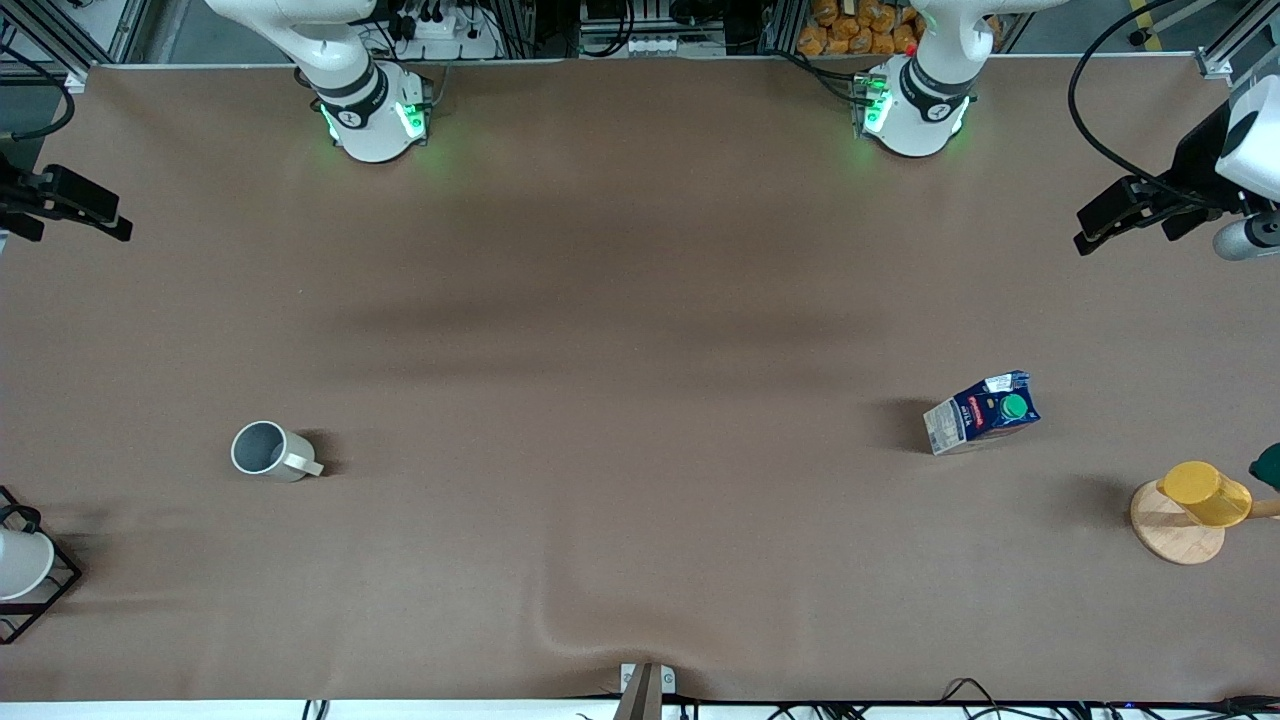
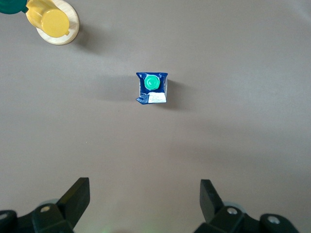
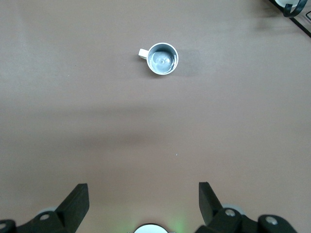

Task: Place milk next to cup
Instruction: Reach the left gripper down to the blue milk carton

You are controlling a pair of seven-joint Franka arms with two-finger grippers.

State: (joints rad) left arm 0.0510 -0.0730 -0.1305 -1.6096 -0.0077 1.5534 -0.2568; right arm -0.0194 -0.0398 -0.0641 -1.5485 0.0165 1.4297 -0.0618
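The milk (image 1: 982, 412), a dark blue carton with a green cap, stands upright toward the left arm's end of the table. It also shows in the left wrist view (image 2: 152, 88). The cup (image 1: 265, 450), a grey-white mug with a small handle, stands toward the right arm's end and shows in the right wrist view (image 3: 163, 58). My left gripper (image 2: 145, 187) is open and empty, high over bare table at the left arm's end (image 1: 1100, 225). My right gripper (image 3: 143, 189) is open and empty, high over bare table at the right arm's end (image 1: 75, 205).
A yellow cup on a round wooden base (image 1: 1195, 500) stands near the milk, at the table's edge, with a dark green thing (image 1: 1268, 465) beside it. A white cup in a black wire rack (image 1: 20, 565) stands near the mug. The brown cloth has a wrinkle (image 1: 570, 630) near the front edge.
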